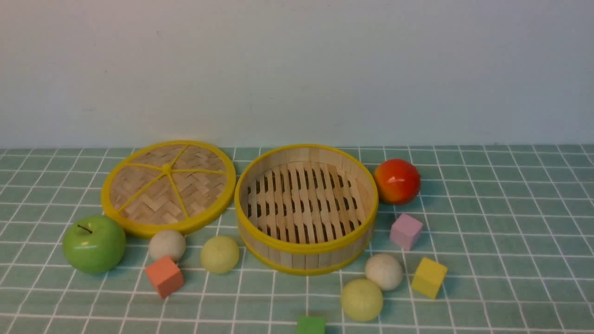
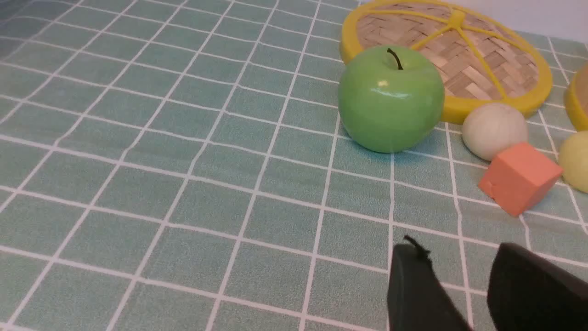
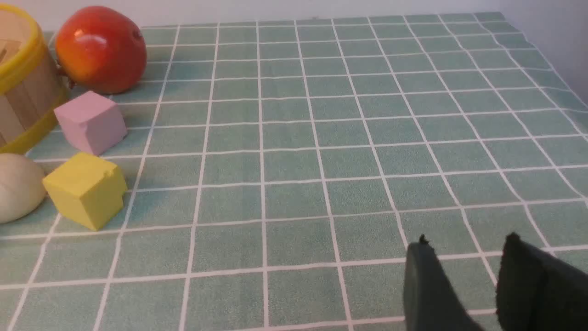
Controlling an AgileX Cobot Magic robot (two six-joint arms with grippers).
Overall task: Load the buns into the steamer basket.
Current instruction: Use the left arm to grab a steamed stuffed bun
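Note:
The steamer basket (image 1: 306, 248) stands in the middle of the green checked cloth with nothing inside. Left of it lie an off-white bun (image 1: 167, 245) and a yellow-green bun (image 1: 219, 254). Near its front right lie another off-white bun (image 1: 384, 271) and a yellow-green bun (image 1: 362, 299). Neither arm shows in the front view. My left gripper (image 2: 455, 250) is open above bare cloth, well short of the off-white bun (image 2: 494, 130). My right gripper (image 3: 466, 241) is open over bare cloth, far from the off-white bun (image 3: 16, 187).
The woven lid (image 1: 168, 185) lies left of the basket, with a green apple (image 1: 94, 243) in front of it. A red-orange fruit (image 1: 397, 181) sits right of the basket. Pink (image 1: 406, 230), yellow (image 1: 429, 277), orange (image 1: 164, 276) and green (image 1: 311, 325) cubes are scattered among the buns.

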